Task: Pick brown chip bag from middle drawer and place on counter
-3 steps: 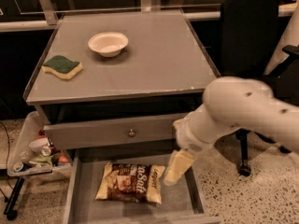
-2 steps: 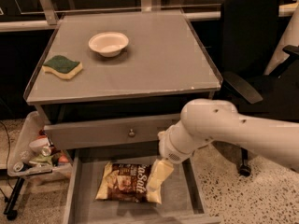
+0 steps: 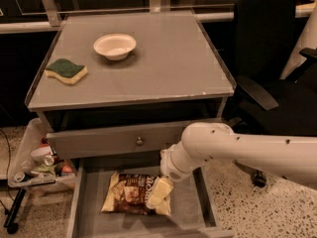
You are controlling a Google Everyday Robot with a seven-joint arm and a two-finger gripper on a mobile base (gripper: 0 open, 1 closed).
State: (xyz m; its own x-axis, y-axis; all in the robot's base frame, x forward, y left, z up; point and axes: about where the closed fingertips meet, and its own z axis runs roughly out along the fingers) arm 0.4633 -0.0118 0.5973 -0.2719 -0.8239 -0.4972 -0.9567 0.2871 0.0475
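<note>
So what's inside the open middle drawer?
The brown chip bag lies in the middle drawer. The gripper is over its right end, hiding that part. The upper drawer front hides its rear.

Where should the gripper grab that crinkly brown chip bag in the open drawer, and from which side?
Take the crinkly brown chip bag by its right end as seen, coming straight down from above: it lies flat on the floor of the shallow grey middle drawer, whose walls hinder side approaches. The gripper hangs over that end.
</note>
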